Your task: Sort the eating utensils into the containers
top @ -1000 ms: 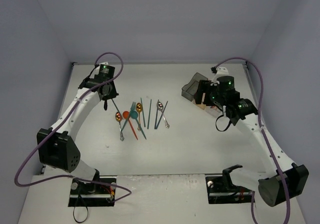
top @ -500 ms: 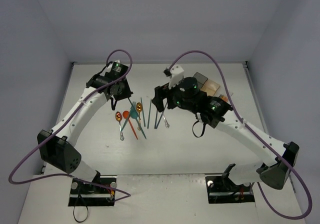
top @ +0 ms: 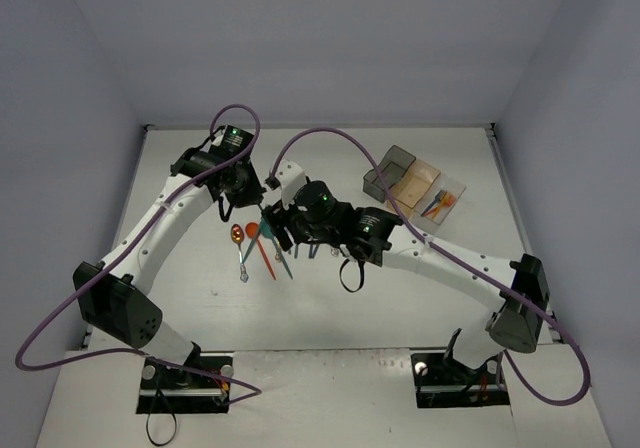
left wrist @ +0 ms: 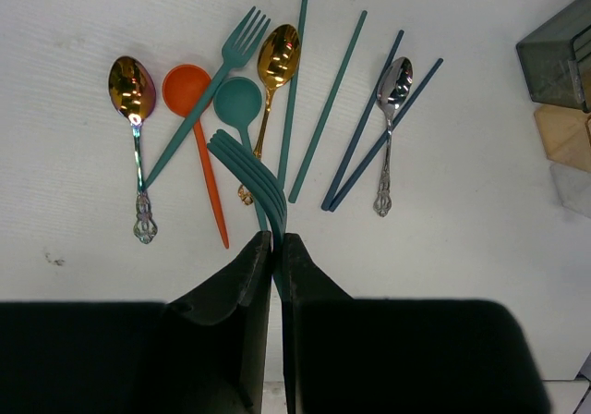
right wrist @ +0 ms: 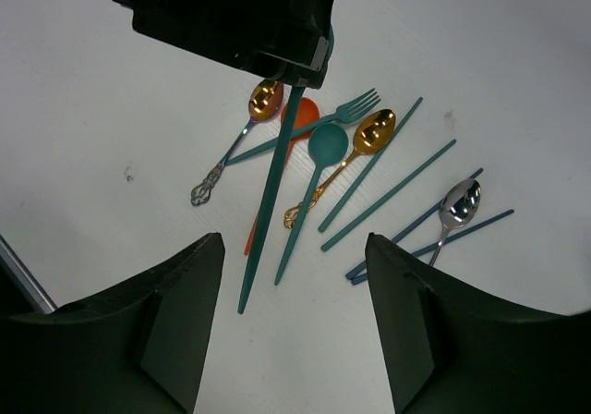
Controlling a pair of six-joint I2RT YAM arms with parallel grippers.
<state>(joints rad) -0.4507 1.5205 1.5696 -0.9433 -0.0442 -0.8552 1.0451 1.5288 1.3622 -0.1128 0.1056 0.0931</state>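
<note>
A few coloured pieces (top: 440,205) sit in the far-right clear plastic bin (top: 452,184), some ten slim utensils (left wrist: 238,100) lie unsorted mid-table, the left gripper (left wrist: 275,238) pinches a teal plastic fork (left wrist: 247,164), and the right gripper (right wrist: 291,243) is spread wide and empty.

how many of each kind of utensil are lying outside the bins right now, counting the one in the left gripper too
spoons: 5
forks: 2, one on the table and one held in the left gripper
chopsticks: 4
total: 11
</note>
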